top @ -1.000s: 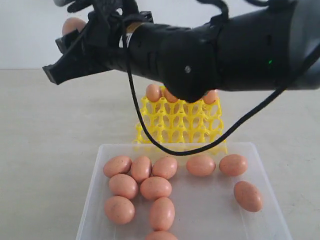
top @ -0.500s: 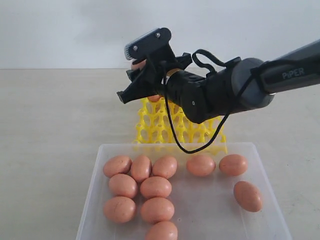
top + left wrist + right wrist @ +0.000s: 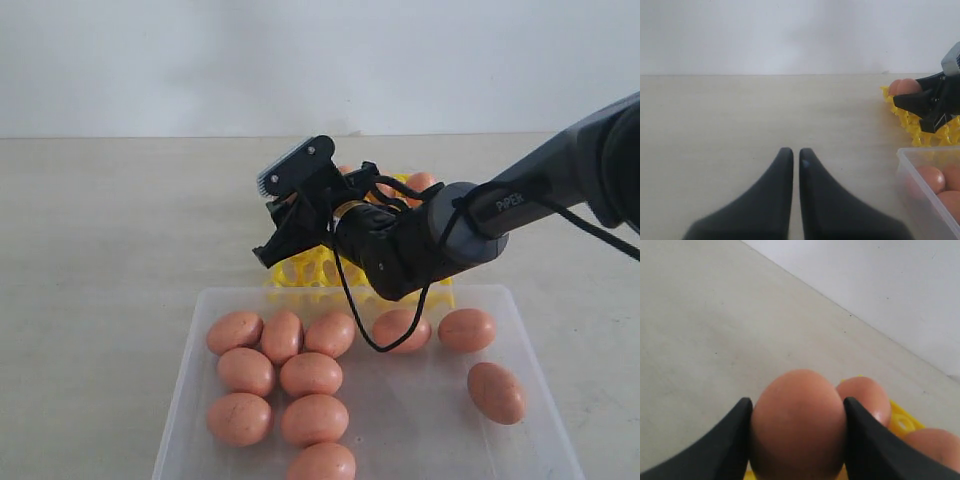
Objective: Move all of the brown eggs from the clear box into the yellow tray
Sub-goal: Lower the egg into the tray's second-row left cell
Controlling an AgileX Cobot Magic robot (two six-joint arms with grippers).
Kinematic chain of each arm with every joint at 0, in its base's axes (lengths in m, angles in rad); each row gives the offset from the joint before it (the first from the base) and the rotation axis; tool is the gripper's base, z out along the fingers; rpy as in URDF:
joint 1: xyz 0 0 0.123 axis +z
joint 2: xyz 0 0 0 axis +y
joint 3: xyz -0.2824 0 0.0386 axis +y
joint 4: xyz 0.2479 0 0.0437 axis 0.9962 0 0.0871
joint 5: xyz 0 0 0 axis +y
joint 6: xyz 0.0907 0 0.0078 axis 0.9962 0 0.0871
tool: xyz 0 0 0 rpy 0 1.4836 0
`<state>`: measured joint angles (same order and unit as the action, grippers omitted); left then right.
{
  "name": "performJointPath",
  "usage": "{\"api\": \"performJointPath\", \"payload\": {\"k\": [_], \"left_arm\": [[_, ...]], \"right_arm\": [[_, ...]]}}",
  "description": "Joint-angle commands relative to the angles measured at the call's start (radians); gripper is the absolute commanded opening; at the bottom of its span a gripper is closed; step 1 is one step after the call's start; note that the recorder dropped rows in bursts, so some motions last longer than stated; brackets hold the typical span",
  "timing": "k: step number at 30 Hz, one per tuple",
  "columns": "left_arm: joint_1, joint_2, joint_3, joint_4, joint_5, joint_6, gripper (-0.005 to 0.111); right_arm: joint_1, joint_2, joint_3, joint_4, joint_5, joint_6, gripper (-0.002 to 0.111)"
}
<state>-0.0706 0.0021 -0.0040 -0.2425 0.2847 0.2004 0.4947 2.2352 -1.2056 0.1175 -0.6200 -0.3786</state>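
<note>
**One brown egg clamped in my right gripper above the yellow tray**

The held egg (image 3: 797, 425) is smooth and orange-brown. It sits between the two black fingers of my right gripper (image 3: 796, 402), which press against its sides. Below it lies the yellow tray (image 3: 305, 270); whether the egg touches a cup cannot be told. Just behind it, two seated eggs (image 3: 862, 395) rest in the tray. Eleven brown eggs (image 3: 311, 375) lie loose in the clear box (image 3: 400, 440), which stands just in front of the tray. Eight cluster toward its left, and the others are spread to the right.

Both containers rest on a plain beige table (image 3: 100, 220) against a pale, bare wall (image 3: 300, 60).

My right arm (image 3: 420, 245) reaches across the tray from the right and hides most of the lattice in the exterior view. Its black cable (image 3: 350, 310) loops down in front of the box's far edge.

My left gripper (image 3: 791, 150) hangs over bare table, well apart from the tray, with its fingers drawn together on nothing.
</note>
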Motion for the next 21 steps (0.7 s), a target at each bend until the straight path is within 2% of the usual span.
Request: {"api": "performJointPath", "payload": {"k": [1,10,13,18,21], "left_arm": [[-0.009,-0.002,0.004,-0.001,-0.001,0.003,0.004],[-0.009,-0.002,0.004,-0.001,-0.001,0.003,0.004],[-0.009,-0.002,0.004,-0.001,-0.001,0.003,0.004],[-0.009,-0.002,0.004,-0.001,-0.001,0.003,0.004],[-0.009,-0.002,0.004,-0.001,-0.001,0.003,0.004]], "right_arm": [[-0.007,-0.001,-0.001,0.133,-0.034,-0.061,0.000],[-0.007,0.001,-0.001,0.135,0.101,-0.075,0.002],[-0.007,0.001,-0.001,0.135,0.101,-0.075,0.014],[-0.007,0.001,-0.001,0.135,0.110,-0.075,0.041],[-0.007,0.001,-0.001,0.135,0.112,-0.075,0.047]]}}
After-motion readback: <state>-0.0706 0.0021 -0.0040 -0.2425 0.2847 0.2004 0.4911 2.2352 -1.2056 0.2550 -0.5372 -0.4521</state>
